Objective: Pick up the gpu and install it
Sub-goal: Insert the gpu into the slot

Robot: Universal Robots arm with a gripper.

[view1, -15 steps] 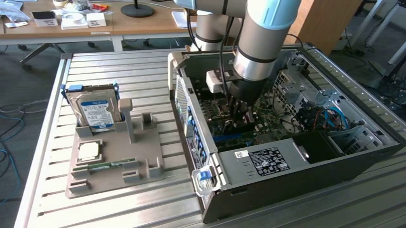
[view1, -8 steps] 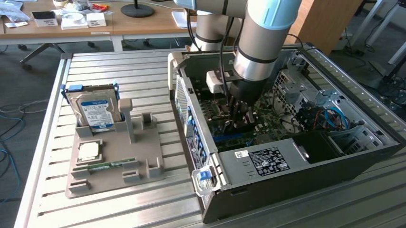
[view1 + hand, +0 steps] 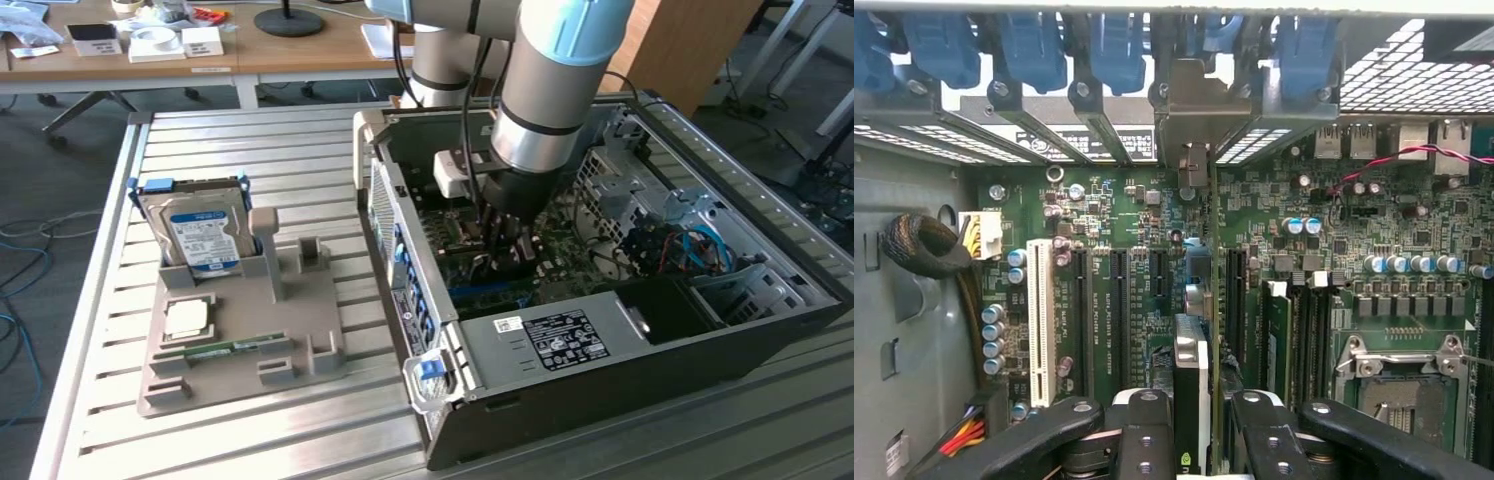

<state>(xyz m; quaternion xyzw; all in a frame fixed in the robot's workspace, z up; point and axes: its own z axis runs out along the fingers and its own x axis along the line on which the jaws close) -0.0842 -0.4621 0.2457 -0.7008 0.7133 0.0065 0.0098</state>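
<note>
Gripping the gpu (image 3: 1192, 385), a slim flat card seen edge-on with a silver metal bracket, our black two-fingered pincer (image 3: 1194, 440) reaches down inside the open black computer case (image 3: 641, 370). We judge the card sits directly below the fingers, its long axis running parallel to the black expansion slots (image 3: 1116, 310) on the green motherboard (image 3: 1294, 250). Its bracket end points toward the row of blue-clipped slot covers (image 3: 1104, 50) at the case wall. Whether the edge touches a slot, we cannot tell.

Arm reaches straight down, tool (image 3: 1194, 420) clamped on something thin.
</note>
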